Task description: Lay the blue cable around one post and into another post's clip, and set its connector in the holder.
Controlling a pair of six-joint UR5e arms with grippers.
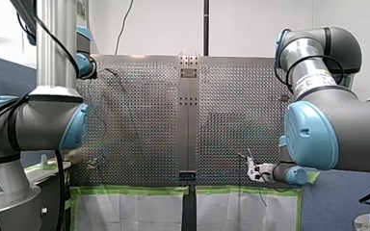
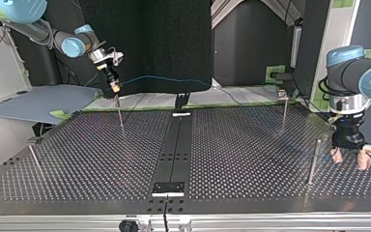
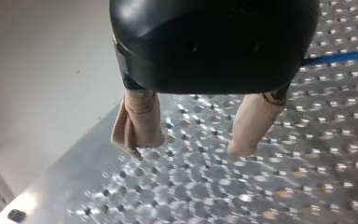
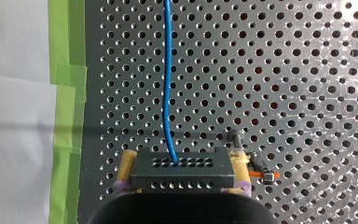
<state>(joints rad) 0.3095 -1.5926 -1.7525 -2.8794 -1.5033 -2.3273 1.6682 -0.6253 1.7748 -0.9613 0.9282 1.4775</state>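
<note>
Barely started: right tool (image 4: 182, 159) clamped connector (image 4: 179, 173) just beside post (image 4: 236, 138), blue cable (image 4: 168, 79) trailing away from post; left tool (image 3: 192, 143) stood spread, empty. Wrapping, clipping, seating seemingly all remained.

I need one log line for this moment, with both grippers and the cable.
right gripper: shut on connector | blue cable: leads ahead from connector | left gripper: open, empty, near table

perforated table (image 2: 87, 159) | thin posts (image 2: 313, 162) upright | black strip (image 2: 176, 145) down middle | green tape (image 4: 67, 116) along edge
</note>
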